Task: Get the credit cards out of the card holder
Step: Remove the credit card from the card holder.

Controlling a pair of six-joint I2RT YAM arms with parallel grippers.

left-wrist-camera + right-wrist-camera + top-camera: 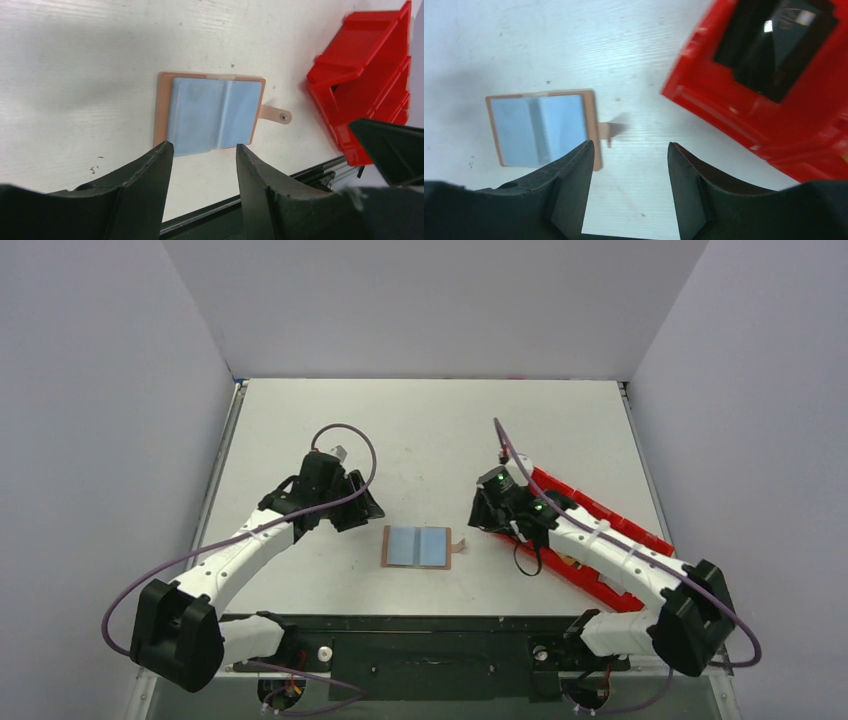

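While the left end effector hangs partly open and empty, the card holder lies spread flat mid-bench, blue panels up, likely for reach from either side. Right end effector: jaws parted, holding nothing, beside the red tray.

The left arm reaches forward and inward from its base, with the left gripper tilted down toward the middle, its fingers parted and nothing between them. The right arm mirrors it from the other side. The right gripper likewise hangs low, fingers spread and empty.
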